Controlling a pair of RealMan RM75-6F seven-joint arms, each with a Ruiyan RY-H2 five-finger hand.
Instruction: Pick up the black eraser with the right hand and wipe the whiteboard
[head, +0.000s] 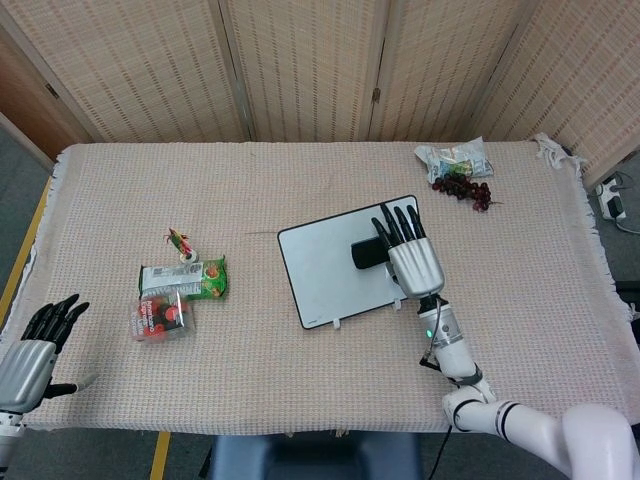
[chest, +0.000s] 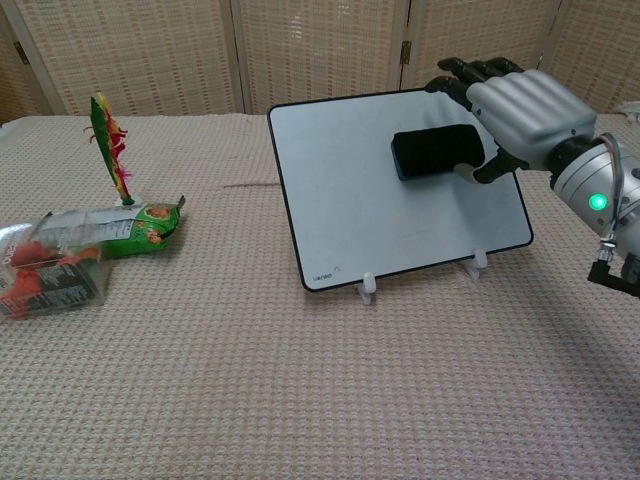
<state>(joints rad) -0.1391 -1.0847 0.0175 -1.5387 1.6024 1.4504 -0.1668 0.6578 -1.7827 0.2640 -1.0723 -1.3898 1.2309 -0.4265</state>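
The whiteboard (head: 325, 268) (chest: 350, 180) stands tilted on small white feet near the table's middle. My right hand (head: 410, 255) (chest: 520, 110) grips the black eraser (head: 366, 254) (chest: 435, 152) and presses it against the board's upper right area. The eraser sticks out to the left of the hand, flat on the white surface. My left hand (head: 30, 350) hangs with fingers spread off the table's front left corner, holding nothing; the chest view does not show it.
A green snack bag (head: 185, 277) (chest: 125, 227), a clear box of red items (head: 160, 318) (chest: 45, 275) and a small red-green ornament (head: 182, 243) (chest: 110, 145) lie left of the board. Grapes and a wrapper (head: 458, 175) sit at the far right.
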